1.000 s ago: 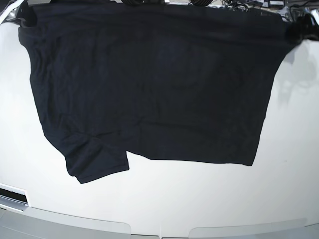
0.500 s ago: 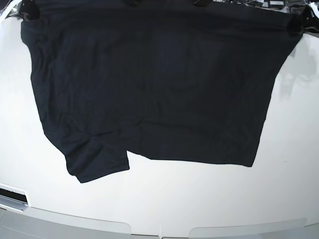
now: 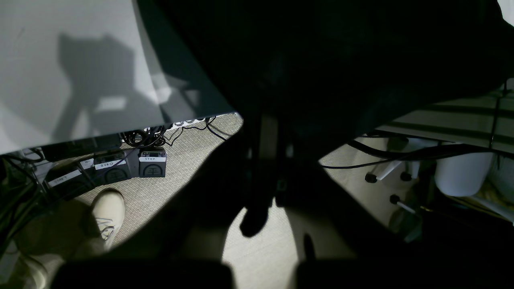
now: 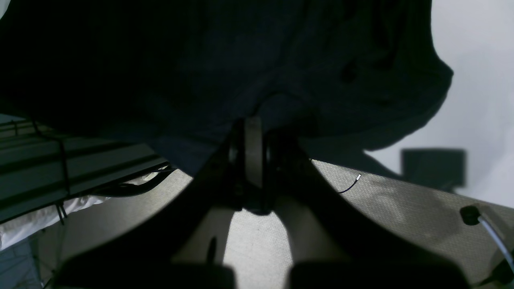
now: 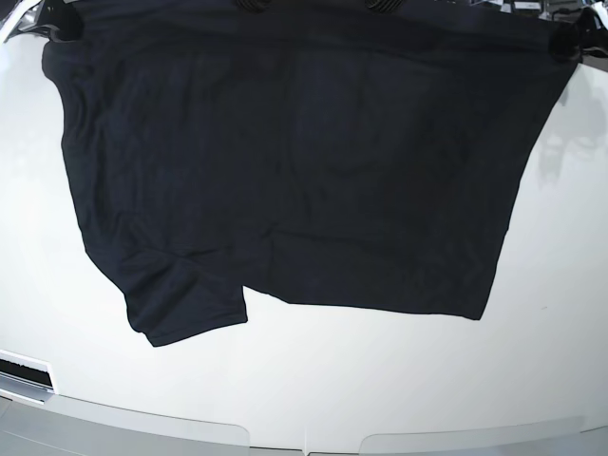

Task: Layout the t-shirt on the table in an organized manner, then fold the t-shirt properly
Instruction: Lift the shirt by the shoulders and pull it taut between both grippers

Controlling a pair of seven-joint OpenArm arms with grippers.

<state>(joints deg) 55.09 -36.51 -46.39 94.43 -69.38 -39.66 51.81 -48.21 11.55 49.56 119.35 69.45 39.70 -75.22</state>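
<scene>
The black t-shirt [image 5: 304, 171] lies spread over the white table [image 5: 304, 389], its upper edge pulled taut between both grippers at the far side. One sleeve is folded in at the lower left. My right gripper [image 5: 59, 27] is shut on the shirt's top left corner. My left gripper [image 5: 568, 40] is shut on the top right corner. In the left wrist view the shut gripper [image 3: 267, 124] disappears into the dark t-shirt [image 3: 321, 60] beside the table [image 3: 60, 60]. The right wrist view shows the same: the gripper [image 4: 253, 122] pinches the t-shirt [image 4: 200, 60] near the table [image 4: 478, 60].
Beyond the table's far edge is carpeted floor with labelled pedal boxes [image 3: 152, 162], cables, a person's shoe [image 3: 107, 208] and a chair base [image 3: 381, 176]. A dark slot [image 5: 24, 372] sits in the table's near left corner.
Both grippers have moved a little farther away and slightly to the right in the base view, drawing the shirt's top edge toward the far side. The lower hem and the folded sleeve have stayed in place.
</scene>
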